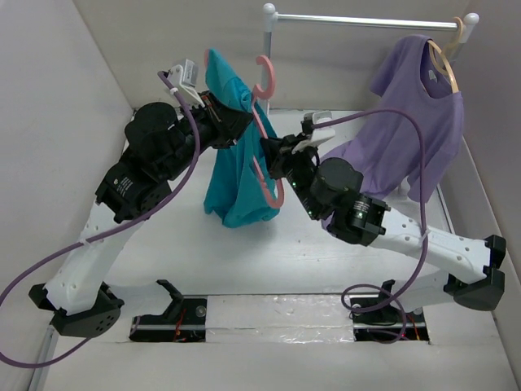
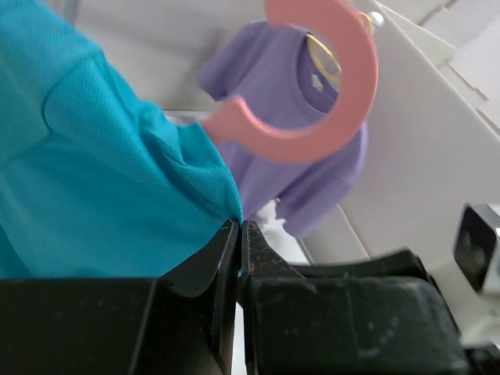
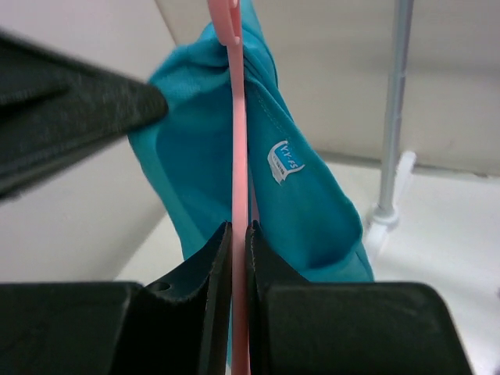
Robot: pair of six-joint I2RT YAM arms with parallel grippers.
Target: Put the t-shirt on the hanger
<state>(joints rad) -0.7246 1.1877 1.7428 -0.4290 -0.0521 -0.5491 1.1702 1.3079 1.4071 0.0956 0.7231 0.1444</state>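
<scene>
Left gripper is fully closed and pinching a fold at the edge of the teal t-shirt, holding it up high over the table. The cloth is hanging down bunched from that pinch point, between the two arms. Right gripper is clamping a thin bar of the pink plastic hanger, jaws nearly closed with only the bar between them. The hanger is standing roughly upright with the hook on top, just right of the left gripper's pinch. In the top view the pink frame is running down the right side of the teal cloth, touching it, with the lower curve showing past the fabric near the hem. In the right wrist view the bar is crossing in front of the shirt's neck opening, and the white neck label is showing just right of it. Can't tell whether the hanger arm is actually inside the neck or just lying against the cloth. Can't tell either whether the hem is touching the table. Behind and to the right, well apart, a lilac t-shirt is hanging on a wooden hanger from the white rail.
</scene>
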